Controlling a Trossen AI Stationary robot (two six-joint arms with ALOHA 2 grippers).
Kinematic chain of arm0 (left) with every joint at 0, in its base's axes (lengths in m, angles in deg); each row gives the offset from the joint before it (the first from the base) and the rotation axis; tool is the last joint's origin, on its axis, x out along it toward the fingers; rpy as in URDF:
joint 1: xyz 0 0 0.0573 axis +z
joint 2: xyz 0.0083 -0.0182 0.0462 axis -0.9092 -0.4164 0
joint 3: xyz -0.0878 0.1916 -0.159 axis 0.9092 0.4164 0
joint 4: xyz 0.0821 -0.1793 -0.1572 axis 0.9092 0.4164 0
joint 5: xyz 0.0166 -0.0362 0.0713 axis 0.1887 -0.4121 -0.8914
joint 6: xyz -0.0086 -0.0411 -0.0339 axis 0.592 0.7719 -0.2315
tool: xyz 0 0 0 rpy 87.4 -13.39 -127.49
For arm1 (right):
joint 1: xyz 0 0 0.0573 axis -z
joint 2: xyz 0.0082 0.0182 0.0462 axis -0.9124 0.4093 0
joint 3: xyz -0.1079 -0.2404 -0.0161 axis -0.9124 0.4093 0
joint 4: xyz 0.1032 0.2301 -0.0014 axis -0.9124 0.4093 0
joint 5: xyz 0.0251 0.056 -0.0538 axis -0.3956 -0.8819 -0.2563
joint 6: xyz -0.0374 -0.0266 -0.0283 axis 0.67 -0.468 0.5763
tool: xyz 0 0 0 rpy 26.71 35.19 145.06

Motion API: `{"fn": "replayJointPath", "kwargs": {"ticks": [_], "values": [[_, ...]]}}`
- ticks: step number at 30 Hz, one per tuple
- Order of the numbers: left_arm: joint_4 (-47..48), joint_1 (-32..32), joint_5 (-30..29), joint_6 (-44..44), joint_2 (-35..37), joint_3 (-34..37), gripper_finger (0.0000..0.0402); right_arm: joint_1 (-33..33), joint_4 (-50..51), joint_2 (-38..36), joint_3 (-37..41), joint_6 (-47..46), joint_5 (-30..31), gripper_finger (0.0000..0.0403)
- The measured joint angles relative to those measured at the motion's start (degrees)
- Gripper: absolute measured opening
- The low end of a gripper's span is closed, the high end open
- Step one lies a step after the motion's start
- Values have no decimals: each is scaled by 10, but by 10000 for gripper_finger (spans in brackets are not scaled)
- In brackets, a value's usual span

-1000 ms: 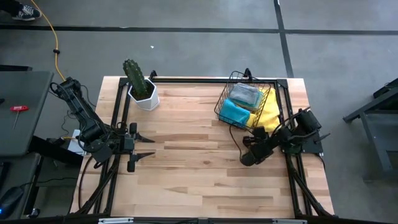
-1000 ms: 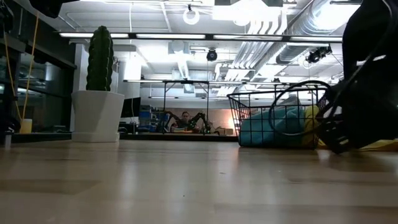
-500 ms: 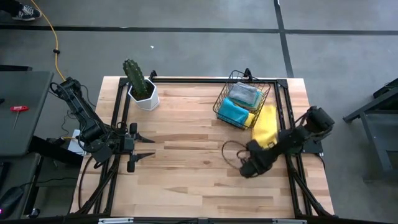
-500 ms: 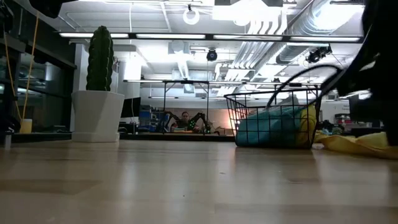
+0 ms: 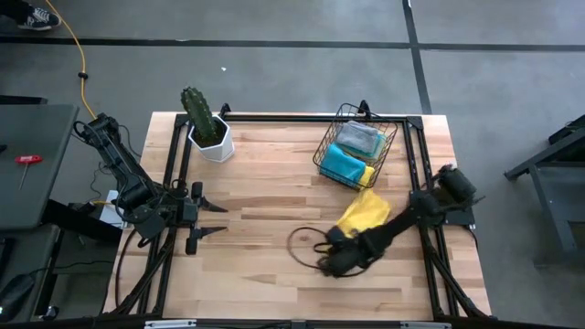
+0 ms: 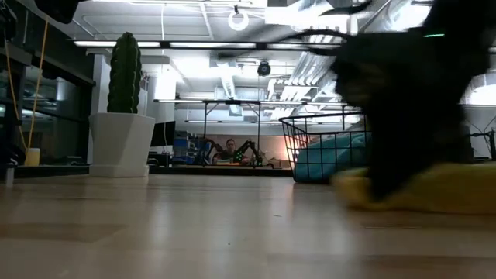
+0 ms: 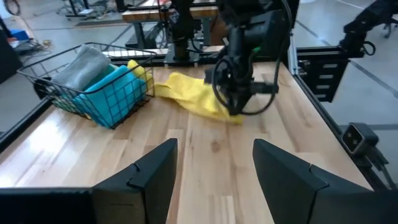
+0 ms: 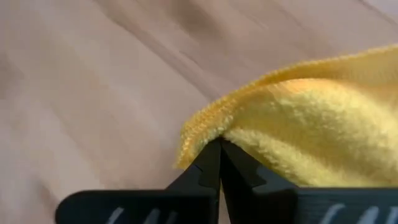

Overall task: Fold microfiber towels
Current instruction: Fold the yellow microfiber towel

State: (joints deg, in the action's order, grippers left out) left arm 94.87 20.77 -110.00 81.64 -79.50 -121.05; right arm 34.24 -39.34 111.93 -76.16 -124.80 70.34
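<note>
Near the table's middle, the right gripper [image 5: 336, 260] is clamped on a hemmed edge of the yellow towel [image 5: 364, 212], which trails back toward the basket [image 5: 326, 149], likely to get flat room for folding. Remaining towels [image 5: 352, 151] sit in that basket. Left gripper [image 5: 212, 216] waits half open at the left side, empty.

Count: two arms, two claws (left claw [image 5: 203, 217], right claw [image 5: 331, 262]). One wire basket [image 5: 331, 144] at the tabletop's far edge. One cactus pot [image 5: 213, 139]. Towels visible: one yellow towel [image 5: 364, 213] out, one blue towel [image 5: 344, 163], one grey towel and another yellow towel in the basket.
</note>
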Motion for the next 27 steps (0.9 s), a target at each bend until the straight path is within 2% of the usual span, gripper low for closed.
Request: {"fn": "replayJointPath", "kwargs": {"ticks": [7, 17, 21, 27], "values": [[0, 0, 16, 0, 0, 0, 200, 75, -121, 116, -119, 207, -2, 0], [1, 0, 17, 0, 0, 0, 200, 186, -163, 284, -402, 482, -9, 0], [7, 0, 19, 0, 0, 0, 200, 209, -172, 307, -495, 551, -15, 0], [29, 0, 45, 20, 0, 0, 200, 194, -123, 286, -555, 639, -6, 0]]}}
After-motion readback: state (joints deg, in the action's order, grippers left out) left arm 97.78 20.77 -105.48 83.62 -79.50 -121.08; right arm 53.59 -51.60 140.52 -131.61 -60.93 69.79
